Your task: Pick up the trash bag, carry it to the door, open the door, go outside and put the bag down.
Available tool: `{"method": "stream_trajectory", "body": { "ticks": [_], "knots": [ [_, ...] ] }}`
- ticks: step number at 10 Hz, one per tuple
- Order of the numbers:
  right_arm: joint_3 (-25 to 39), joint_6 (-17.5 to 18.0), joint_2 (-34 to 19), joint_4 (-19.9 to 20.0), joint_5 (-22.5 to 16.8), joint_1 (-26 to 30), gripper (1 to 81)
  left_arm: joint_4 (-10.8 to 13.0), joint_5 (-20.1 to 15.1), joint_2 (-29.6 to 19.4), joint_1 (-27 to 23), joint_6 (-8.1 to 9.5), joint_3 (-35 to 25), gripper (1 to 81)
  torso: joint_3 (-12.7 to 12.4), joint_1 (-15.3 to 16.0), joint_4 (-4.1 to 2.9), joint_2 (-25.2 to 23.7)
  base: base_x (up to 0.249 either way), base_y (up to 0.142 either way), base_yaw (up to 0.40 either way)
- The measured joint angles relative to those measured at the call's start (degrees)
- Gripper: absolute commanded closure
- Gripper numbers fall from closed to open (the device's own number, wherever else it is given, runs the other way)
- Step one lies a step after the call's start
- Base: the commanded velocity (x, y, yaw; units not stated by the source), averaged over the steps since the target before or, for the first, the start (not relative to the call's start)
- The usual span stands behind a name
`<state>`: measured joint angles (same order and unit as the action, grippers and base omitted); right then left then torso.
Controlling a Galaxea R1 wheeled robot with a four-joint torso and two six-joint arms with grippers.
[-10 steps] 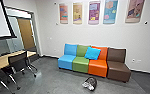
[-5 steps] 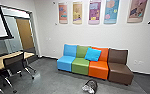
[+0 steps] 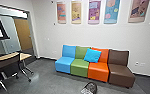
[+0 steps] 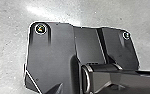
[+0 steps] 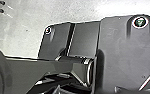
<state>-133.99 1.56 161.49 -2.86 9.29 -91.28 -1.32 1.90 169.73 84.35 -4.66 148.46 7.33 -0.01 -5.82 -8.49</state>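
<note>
Head view is showing one trash bag (image 3: 90, 88) lying on the floor (image 3: 46, 72), in front of four joined seats (image 3: 79, 67)! One blue cushion (image 3: 92, 55) is leaning there, five posters (image 3: 94, 12) are hanging above, one wooden door (image 3: 23, 33) is standing farther back. Right wrist view is catching at least three dark knobs (image 5: 1, 10). Whether the left or right jaws are gaping or closing, nobody's telling from these views.

Five wall panels (image 3: 94, 11), four armless seats (image 3: 79, 66) in a row, one blue cushion (image 3: 92, 55), one trash bag (image 3: 91, 88), one black chair back (image 3: 9, 65), one bench (image 3: 3, 57), one brown door (image 3: 22, 32).
</note>
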Motion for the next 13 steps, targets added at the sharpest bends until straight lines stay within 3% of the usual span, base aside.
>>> {"method": "stream_trajectory", "body": {
  "ticks": [13],
  "knots": [
    [0.0,0.0,0.1,0.0,0.0,-0.1,1.0,0.0,0.0,0.0,0.1,0.00,0.0,1.0,0.0,0.0,0.00,0.0,0.199,-0.084,0.000]
  ]
}}
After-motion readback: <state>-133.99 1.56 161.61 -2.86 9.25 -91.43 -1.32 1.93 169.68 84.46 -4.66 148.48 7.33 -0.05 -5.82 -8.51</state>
